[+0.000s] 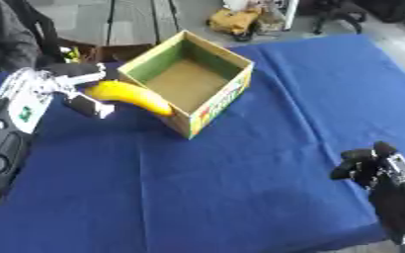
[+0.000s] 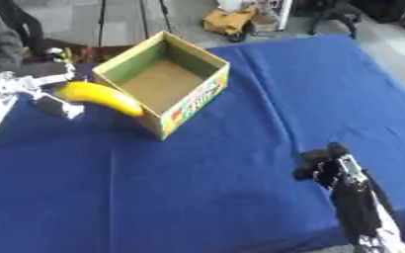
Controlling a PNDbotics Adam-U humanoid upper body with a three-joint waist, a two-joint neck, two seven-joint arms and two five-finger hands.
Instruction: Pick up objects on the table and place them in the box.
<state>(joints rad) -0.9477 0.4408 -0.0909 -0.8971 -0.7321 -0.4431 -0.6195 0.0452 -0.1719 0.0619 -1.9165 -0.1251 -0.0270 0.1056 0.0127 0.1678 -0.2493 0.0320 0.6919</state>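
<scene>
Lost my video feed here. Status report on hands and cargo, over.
Left hand shut on banana, held beside the box's near-left wall, not yet over the opening. Right hand idle, curled, low right. Box looks empty; nothing blocking.

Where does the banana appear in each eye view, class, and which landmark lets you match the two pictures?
Left eye view: banana at upper left, held by the left hand, its tip at the box's near-left wall.
Right eye view: banana further left, same pose.
Shared landmark: the open cardboard box on the blue cloth.
</scene>
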